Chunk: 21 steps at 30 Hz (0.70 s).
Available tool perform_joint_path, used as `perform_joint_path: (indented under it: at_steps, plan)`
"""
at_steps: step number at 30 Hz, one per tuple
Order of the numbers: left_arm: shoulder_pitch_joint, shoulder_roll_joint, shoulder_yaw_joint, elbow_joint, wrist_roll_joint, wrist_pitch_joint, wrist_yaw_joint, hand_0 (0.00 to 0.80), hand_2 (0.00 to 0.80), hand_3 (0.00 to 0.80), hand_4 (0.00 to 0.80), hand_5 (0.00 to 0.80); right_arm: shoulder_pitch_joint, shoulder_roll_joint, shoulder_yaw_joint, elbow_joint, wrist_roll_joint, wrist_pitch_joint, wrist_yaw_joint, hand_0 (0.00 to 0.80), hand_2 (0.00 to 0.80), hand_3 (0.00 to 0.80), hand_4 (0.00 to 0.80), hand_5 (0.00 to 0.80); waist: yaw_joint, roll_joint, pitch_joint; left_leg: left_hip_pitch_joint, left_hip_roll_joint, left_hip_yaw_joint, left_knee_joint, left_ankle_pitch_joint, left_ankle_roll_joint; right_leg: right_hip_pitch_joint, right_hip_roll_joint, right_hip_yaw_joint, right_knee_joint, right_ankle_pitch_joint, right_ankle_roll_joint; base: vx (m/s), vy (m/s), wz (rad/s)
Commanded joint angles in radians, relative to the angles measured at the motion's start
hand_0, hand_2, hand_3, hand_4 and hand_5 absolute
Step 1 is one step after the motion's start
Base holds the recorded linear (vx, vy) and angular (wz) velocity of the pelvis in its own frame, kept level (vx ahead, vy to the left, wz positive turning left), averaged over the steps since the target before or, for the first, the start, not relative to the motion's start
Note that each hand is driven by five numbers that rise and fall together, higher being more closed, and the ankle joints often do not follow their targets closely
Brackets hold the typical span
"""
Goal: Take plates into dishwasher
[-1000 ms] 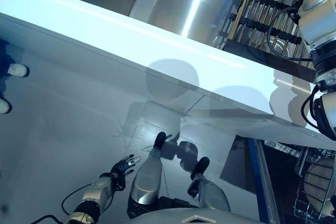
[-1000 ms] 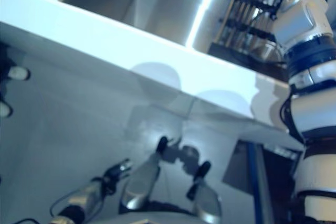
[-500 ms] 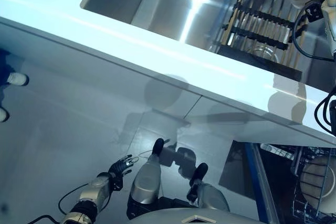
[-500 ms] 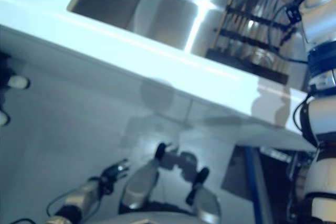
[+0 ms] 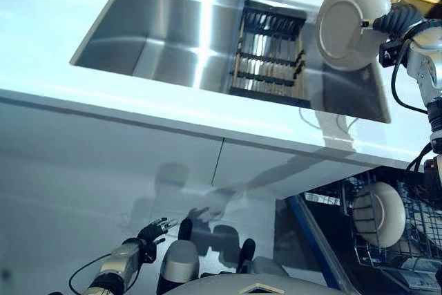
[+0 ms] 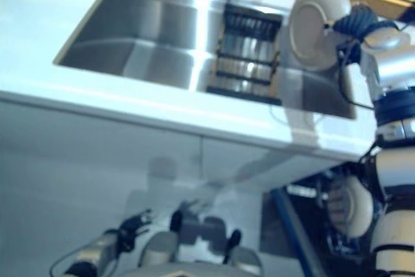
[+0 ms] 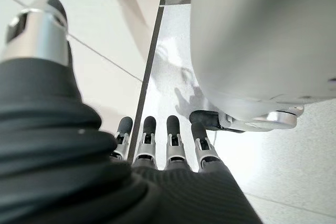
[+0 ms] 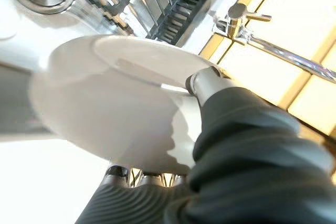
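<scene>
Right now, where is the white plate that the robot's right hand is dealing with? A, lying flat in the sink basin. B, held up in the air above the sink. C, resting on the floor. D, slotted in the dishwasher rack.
B: the right robot hand grips the white plate by its rim, lifted above the sink.

Silver-grey arms, dark ribbed wrist covers

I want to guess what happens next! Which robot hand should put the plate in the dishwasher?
The right hand. It already grips the white plate above the sink, and the dishwasher rack sits below on that side. The left hand hangs open and empty near the floor.
</scene>
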Motion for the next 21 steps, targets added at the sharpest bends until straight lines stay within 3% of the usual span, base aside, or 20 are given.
perform_joint_path:
  at_steps: [1, 10, 21]
  plan:
    - [-0.020, -0.010, -0.021, 0.070, 0.048, -0.013, -0.008, 0.000, 0.000, 0.000, 0.000, 0.000, 0.002, -0.106, -0.016, -0.063, 0.030, -0.044, 0.007, 0.800, 0.800, 0.800, 0.800, 0.800, 0.001, -0.006, -0.065, 0.054, 0.009, 0.033, -0.002, -0.104, 0.015, 0.001, -0.047, -0.011, 0.032, 0.000, 0.062, -0.019, -0.031, -0.34]
    - [-0.034, -0.030, -0.013, 0.097, 0.087, -0.021, -0.003, 0.000, 0.000, 0.000, 0.000, 0.000, 0.133, -0.179, -0.110, -0.164, 0.026, -0.042, 0.028, 0.800, 0.800, 0.800, 0.800, 0.800, -0.077, -0.022, -0.098, 0.094, 0.018, 0.096, -0.002, -0.128, 0.019, 0.005, -0.028, 0.050, 0.025, 0.004, 0.064, -0.028, -0.030, -0.24]
    - [-0.051, -0.041, 0.008, 0.151, 0.104, -0.062, -0.020, 0.000, 0.000, 0.000, 0.000, 0.000, 0.401, -0.283, -0.313, -0.290, 0.034, -0.045, 0.063, 0.800, 0.800, 0.800, 0.800, 0.800, -0.200, -0.027, -0.129, 0.128, 0.037, 0.162, -0.002, -0.142, 0.021, -0.016, 0.005, 0.144, 0.028, 0.004, 0.057, -0.037, -0.019, -0.27]
